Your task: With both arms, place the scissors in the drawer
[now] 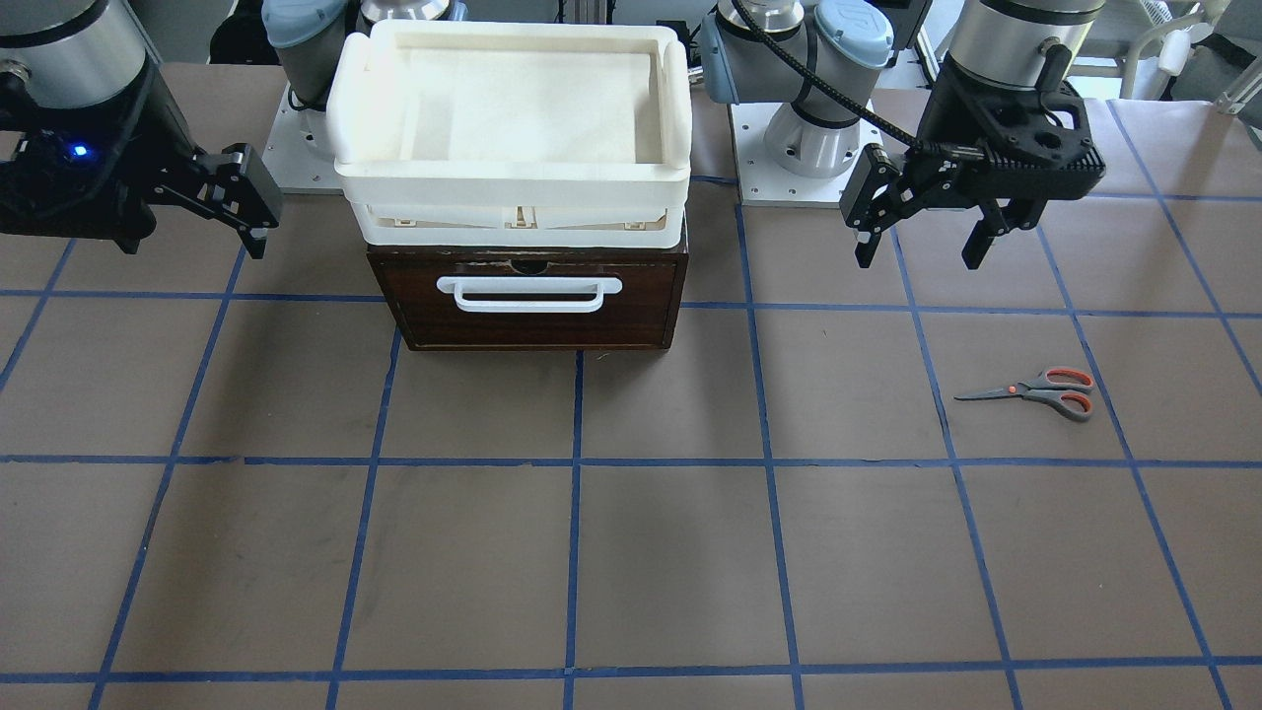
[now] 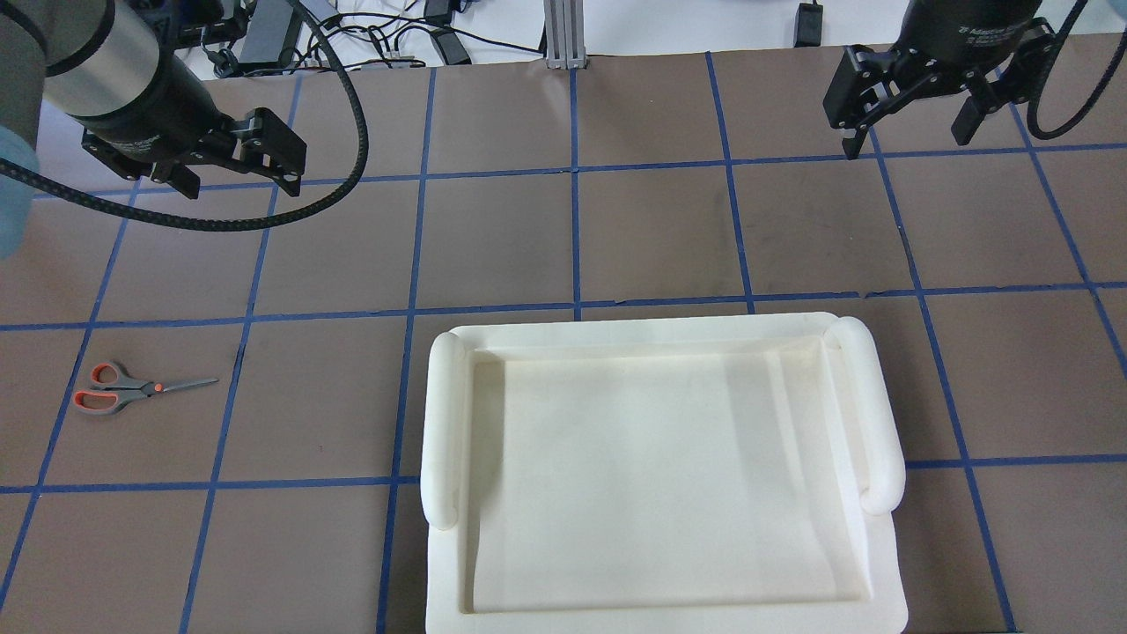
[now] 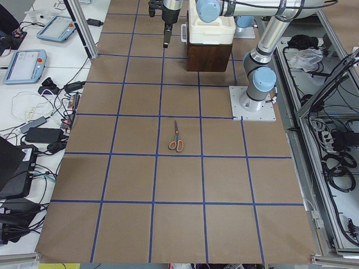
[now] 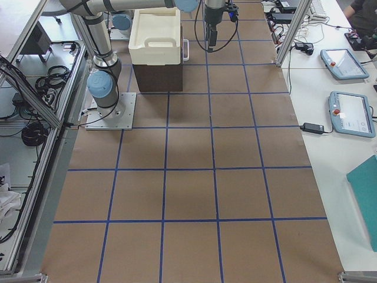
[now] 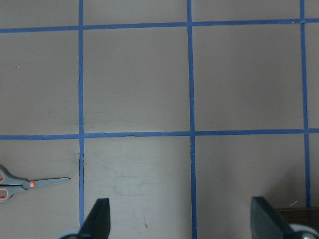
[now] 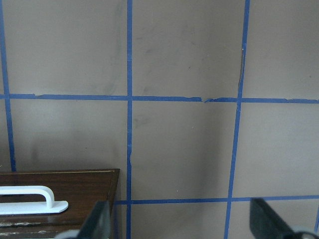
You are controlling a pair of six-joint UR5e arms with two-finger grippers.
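Observation:
The scissors (image 1: 1045,391) lie flat on the brown table, apart from both grippers; they also show in the overhead view (image 2: 123,390) and at the left edge of the left wrist view (image 5: 20,183). The drawer (image 1: 532,330) is shut, and its white bar handle (image 1: 529,293) faces the operators' side. My left gripper (image 1: 922,247) is open and empty, hovering above the table behind the scissors. My right gripper (image 1: 251,232) is open and empty, in the air beside the drawer. The drawer's front corner shows in the right wrist view (image 6: 60,194).
A cream-white plastic bin (image 1: 508,177) sits on top of the drawer cabinet and hides it in the overhead view (image 2: 445,414). Blue tape lines grid the table. The arm bases stand behind the cabinet.

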